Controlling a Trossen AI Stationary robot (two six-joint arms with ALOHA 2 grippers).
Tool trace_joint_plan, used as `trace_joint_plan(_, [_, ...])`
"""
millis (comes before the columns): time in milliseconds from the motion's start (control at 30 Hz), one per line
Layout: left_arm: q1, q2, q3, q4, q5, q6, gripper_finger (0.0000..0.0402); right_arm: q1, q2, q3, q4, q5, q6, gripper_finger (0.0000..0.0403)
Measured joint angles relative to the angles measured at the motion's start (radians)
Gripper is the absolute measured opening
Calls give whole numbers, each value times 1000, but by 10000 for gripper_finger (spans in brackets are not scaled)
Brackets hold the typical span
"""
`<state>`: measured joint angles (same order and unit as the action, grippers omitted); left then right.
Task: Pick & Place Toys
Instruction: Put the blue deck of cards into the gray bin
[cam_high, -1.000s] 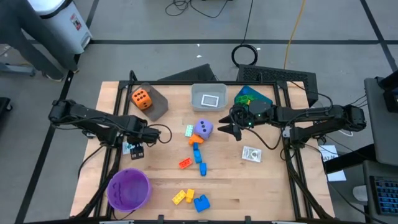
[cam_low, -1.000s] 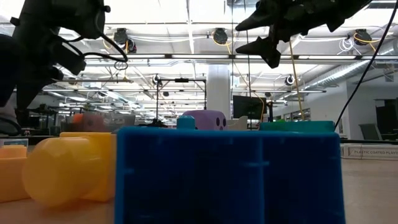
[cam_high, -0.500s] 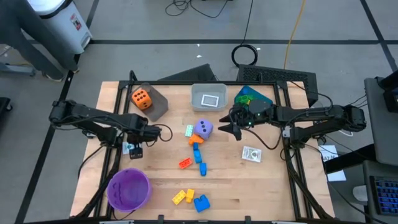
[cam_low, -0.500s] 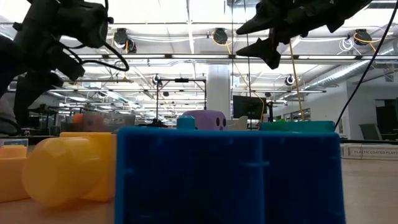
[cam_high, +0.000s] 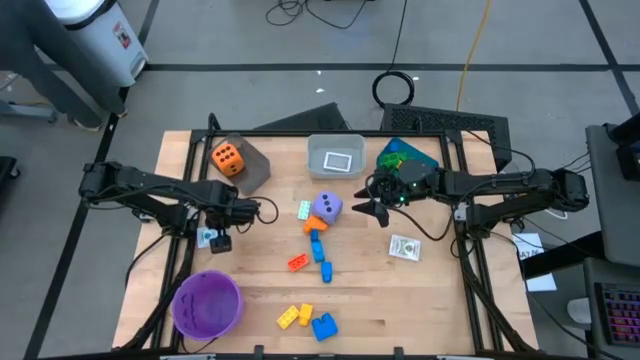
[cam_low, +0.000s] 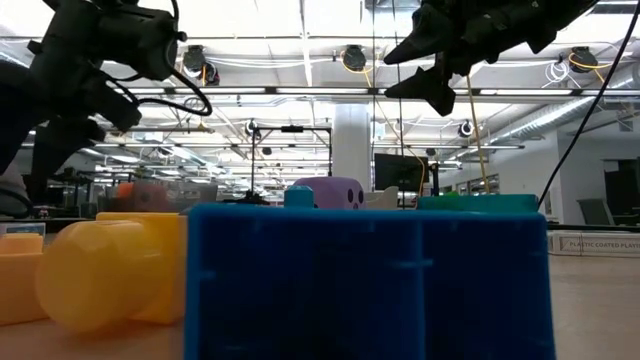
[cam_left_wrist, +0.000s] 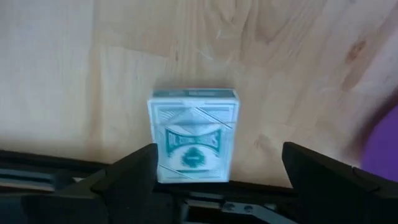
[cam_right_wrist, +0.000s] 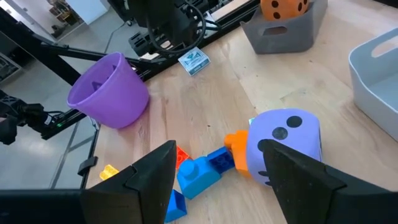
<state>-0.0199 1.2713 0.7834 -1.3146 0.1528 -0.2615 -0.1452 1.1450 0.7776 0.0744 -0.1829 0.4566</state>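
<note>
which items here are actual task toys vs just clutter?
Toys: purple die, orange die, bricks, yellow bricks, card deck, card.
Not toys: purple bowl, grey bin, white bin, teal bin.

Left arm stretched in from the table's (cam_high: 400, 300) left edge, wrist bent down, left gripper (cam_high: 216, 241) hanging just above the left part of the table, fingers (cam_left_wrist: 124, 177) spread wide apart. Right arm reaching in from the table's right edge, held raised above it, right gripper (cam_high: 372, 210) over its middle, fingers (cam_right_wrist: 149, 171) parted, gripping nothing.
</note>
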Motion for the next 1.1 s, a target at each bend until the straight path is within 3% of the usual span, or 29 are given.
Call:
trace_joint_plan(267, [25, 30, -2, 3, -48, 13, 338, 0, 0, 0, -1, 0, 2, 233])
trace_joint_plan(700, [48, 188, -5, 46, -57, 76, 338, 0, 0, 0, -20, -1, -5, 233])
trace_joint_plan(933, [48, 259, -8, 67, -38, 114, 338, 0, 0, 0, -64, -2, -5, 233])
trace_joint_plan(1100, [48, 297, -37, 87, 31, 123, 338, 0, 0, 0, -65, -2, -5, 233])
